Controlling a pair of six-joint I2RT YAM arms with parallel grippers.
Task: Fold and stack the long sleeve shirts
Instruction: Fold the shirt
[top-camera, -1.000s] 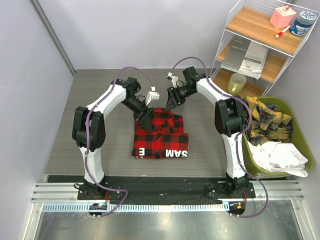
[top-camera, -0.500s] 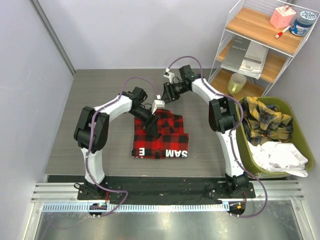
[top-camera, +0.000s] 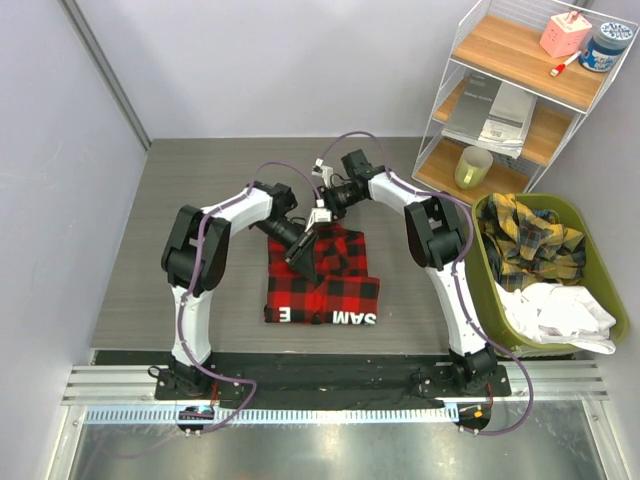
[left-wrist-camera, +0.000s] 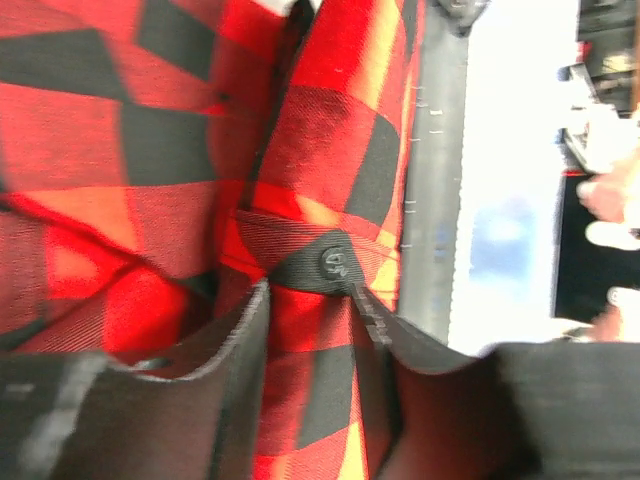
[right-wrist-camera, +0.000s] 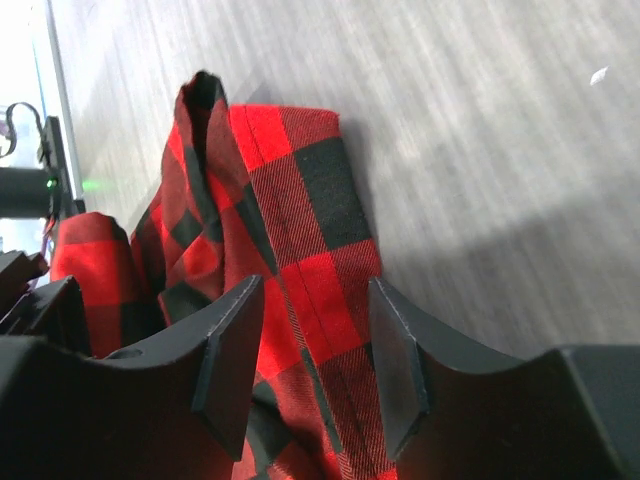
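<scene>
A red-and-black check long sleeve shirt (top-camera: 335, 285) lies folded mid-table, white letters along its near edge. My left gripper (top-camera: 303, 255) is down on its left half. In the left wrist view the jaws (left-wrist-camera: 310, 290) are closed in on a raised fold of the flannel (left-wrist-camera: 120, 150) just below a black button (left-wrist-camera: 333, 262), and cloth fills the gap. My right gripper (top-camera: 326, 200) is at the shirt's far edge. Its open jaws (right-wrist-camera: 313, 300) straddle a strip of the flannel (right-wrist-camera: 300, 190) that fills the gap between them.
A green bin (top-camera: 610, 285) at the right holds a yellow plaid shirt (top-camera: 530, 240) and a white cloth (top-camera: 560, 310). A wire-and-wood shelf rack (top-camera: 510, 90) with a cup (top-camera: 472, 165) stands at the back right. Bare grey tabletop (top-camera: 180, 200) lies left of the shirt.
The left gripper slid down onto the shirt and its jaws narrowed around a fold. The right gripper moved left to the shirt's far edge. The shirt's near edge shifted slightly toward the front.
</scene>
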